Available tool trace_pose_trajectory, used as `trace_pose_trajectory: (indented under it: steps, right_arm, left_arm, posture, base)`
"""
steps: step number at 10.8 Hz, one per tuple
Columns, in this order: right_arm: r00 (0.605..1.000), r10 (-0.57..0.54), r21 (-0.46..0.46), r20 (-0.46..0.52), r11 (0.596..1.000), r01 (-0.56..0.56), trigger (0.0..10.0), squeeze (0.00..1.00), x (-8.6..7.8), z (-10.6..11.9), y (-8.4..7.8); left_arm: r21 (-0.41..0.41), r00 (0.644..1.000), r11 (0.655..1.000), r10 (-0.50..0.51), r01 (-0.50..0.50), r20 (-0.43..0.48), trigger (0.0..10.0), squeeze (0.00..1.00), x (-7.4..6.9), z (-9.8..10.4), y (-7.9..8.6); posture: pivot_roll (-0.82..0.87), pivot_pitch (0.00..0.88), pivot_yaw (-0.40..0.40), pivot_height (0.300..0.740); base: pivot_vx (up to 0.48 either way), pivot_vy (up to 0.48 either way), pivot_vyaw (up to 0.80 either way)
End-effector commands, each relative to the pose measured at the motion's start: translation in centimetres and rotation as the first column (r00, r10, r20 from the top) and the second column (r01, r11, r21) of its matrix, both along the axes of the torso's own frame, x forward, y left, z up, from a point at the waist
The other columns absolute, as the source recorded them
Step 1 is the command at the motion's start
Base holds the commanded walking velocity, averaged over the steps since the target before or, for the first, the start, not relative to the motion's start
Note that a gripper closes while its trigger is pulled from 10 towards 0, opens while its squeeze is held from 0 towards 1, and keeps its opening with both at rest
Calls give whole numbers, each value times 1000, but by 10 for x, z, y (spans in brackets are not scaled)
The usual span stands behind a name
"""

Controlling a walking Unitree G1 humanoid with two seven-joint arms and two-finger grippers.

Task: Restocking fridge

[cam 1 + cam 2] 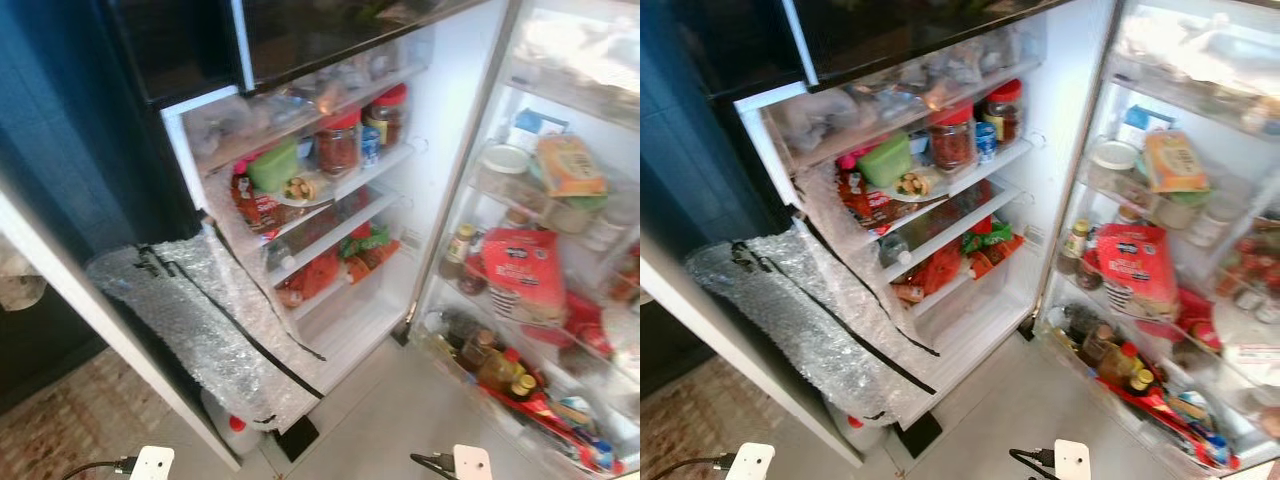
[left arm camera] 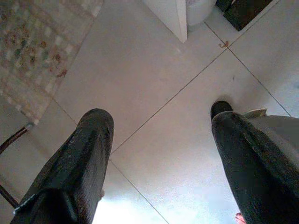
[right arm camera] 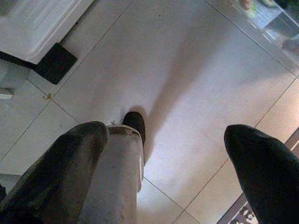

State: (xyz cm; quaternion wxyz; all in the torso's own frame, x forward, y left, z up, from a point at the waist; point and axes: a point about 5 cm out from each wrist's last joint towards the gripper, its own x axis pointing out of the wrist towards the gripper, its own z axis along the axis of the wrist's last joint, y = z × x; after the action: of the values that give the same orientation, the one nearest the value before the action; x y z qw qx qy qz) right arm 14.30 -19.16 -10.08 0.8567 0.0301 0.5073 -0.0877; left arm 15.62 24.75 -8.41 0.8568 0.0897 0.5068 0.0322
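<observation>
The fridge (image 1: 440,120) stands open in front of me. Its inner shelves hold red-lidded jars (image 1: 338,140), a green tub (image 1: 273,165), a plate of food (image 1: 300,188) and red packets lower down. The lowest white shelf (image 1: 350,322) is mostly bare. The open door rack (image 1: 470,395) on the right carries bottles, a red packet (image 1: 522,272) and an orange box (image 1: 568,165). Both arms hang low. My left gripper (image 2: 159,116) and right gripper (image 3: 166,133) point at the tiled floor, open and holding nothing.
A sheet of bubble wrap (image 1: 200,320) hangs off the fridge's left side over the lower front. A white jug (image 1: 235,432) and a black block (image 1: 297,438) sit on the floor below it. A patterned rug (image 2: 37,46) lies to the left. A person's leg (image 3: 121,172) is beside the right gripper.
</observation>
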Motion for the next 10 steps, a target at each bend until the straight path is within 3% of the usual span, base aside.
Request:
trace_pose_trajectory:
  steps: [1, 5, 10]
  right_arm:
    - [1000, 0, 2, -9, 1000, 0, 10000, 0, -4, -1, 1]
    - [1000, 25, -1, -12, 1000, -25, 10000, 0, -4, -1, 1]
    - [999, 36, -6, -9, 999, -36, 10000, 0, -4, -2, 3]
  left_arm:
    - [5, 1000, 1000, 5, -5, -3, 10000, 0, -1, 0, 3]
    - [1, 1000, 1000, 4, -4, -4, 10000, 0, -2, 0, 2]
    - [6, 1000, 1000, -1, 1, -5, 10000, 0, -2, 0, 1]
  posture:
    - [8, 0, 57, 740]
    - [11, 0, 50, 740]
    - [36, 0, 50, 740]
  base:
    - [0, 0, 0]
    - [0, 0, 0]
    - [-249, 0, 0]
